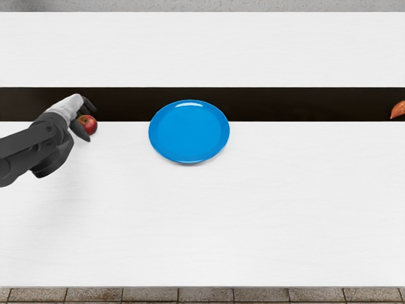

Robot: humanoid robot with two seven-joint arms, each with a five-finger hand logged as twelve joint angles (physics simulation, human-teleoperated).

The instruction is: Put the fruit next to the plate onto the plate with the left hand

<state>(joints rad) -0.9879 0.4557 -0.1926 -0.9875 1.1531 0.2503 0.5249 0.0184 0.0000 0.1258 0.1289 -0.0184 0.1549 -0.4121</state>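
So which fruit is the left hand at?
The red apple left of the blue plate, right at the left hand; the orange fruit sits at the right edge.

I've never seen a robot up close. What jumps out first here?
A bright blue plate sits mid-table with nothing on it. At the left, the dark arm's robot hand is right up against a small red apple. An orange-brown thing peeks in at the right edge.

We see a white table (202, 221) crossed by a dark strip (285, 104); at three o'clock, an orange-red object (398, 109) pokes in, cut off.
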